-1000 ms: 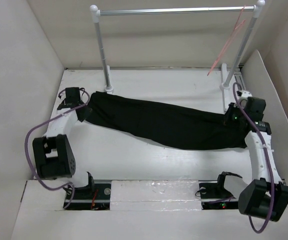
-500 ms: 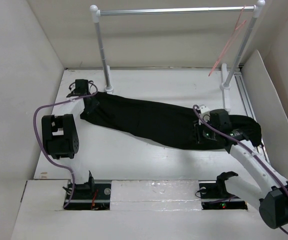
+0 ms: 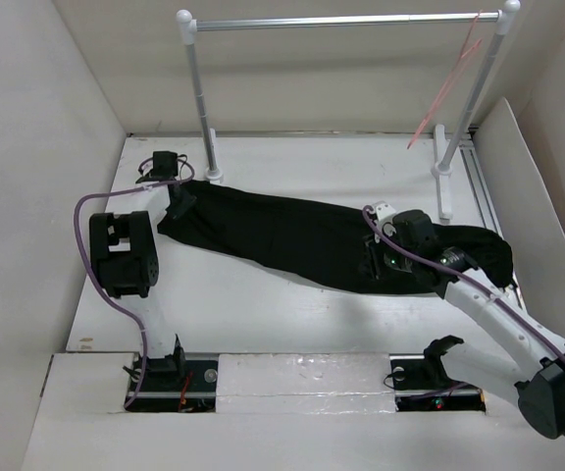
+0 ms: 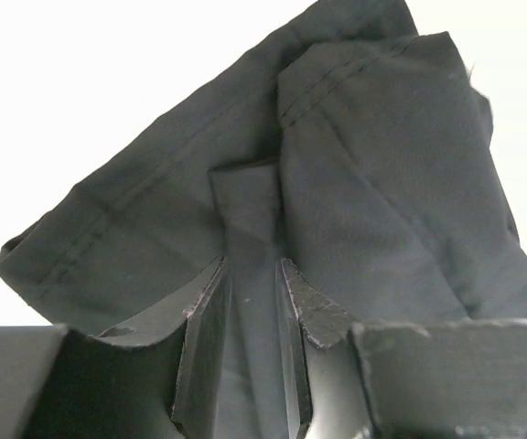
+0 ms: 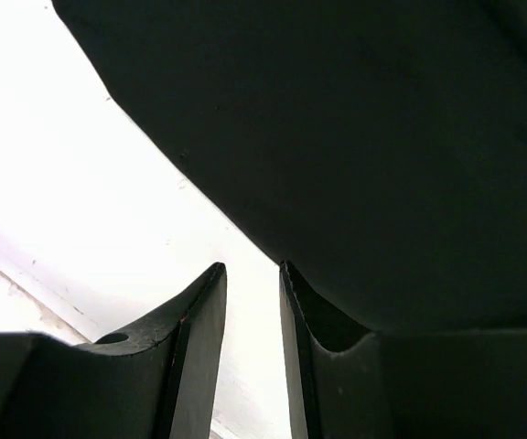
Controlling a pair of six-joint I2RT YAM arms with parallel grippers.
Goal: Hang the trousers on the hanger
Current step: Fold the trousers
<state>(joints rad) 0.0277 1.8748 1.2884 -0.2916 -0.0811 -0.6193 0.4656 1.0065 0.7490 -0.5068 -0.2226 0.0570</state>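
The black trousers [image 3: 282,231] lie stretched across the table from back left to right. The pinkish-red hanger [image 3: 451,80] hangs at the right end of the rail, apart from both grippers. My left gripper [image 3: 178,202] is at the trousers' left end. In the left wrist view its jaws [image 4: 250,267] are partly open around a fold of the trousers [image 4: 355,183]. My right gripper [image 3: 375,259] hovers over the trousers' near edge, right of the middle. In the right wrist view it [image 5: 252,267] is slightly open, with bare table between the fingers and the trousers [image 5: 382,137] just beyond.
A silver rail [image 3: 341,20] on two white posts spans the back of the table. White walls enclose the left, back and right sides. The trousers' right end lies bunched near the right post's foot [image 3: 446,208]. The arm bases sit at the near edge.
My right gripper has left the trousers' right end and moved left over the garment. My left arm has shifted back, still on the left end.
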